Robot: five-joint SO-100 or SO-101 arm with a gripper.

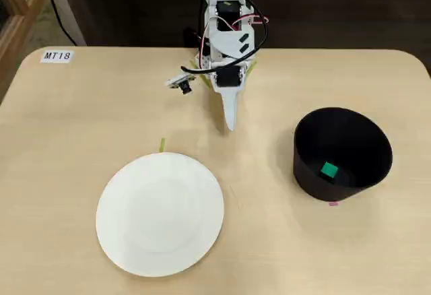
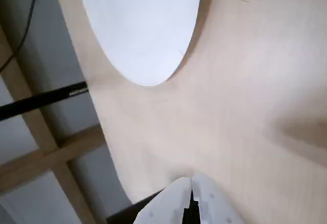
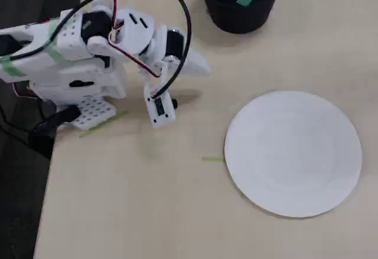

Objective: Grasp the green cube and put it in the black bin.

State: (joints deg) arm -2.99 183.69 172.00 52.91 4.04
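Note:
The green cube (image 1: 328, 170) lies on the floor inside the black bin (image 1: 350, 184), at the right in a fixed view. It shows inside the bin (image 3: 236, 18) at the top of the other fixed view as a green spot (image 3: 243, 0). My white gripper (image 1: 230, 124) is shut and empty, folded back near the arm's base, well left of the bin. In the wrist view its closed fingertips (image 2: 192, 183) sit at the bottom edge above bare table. In another fixed view the gripper (image 3: 204, 67) points right.
A large flat white plate (image 1: 160, 214) lies on the wooden table at front left; it also shows in the wrist view (image 2: 143, 24) and another fixed view (image 3: 293, 152). A small green tape mark (image 1: 162, 145) sits by the plate. A label (image 1: 56, 56) is at the back left corner.

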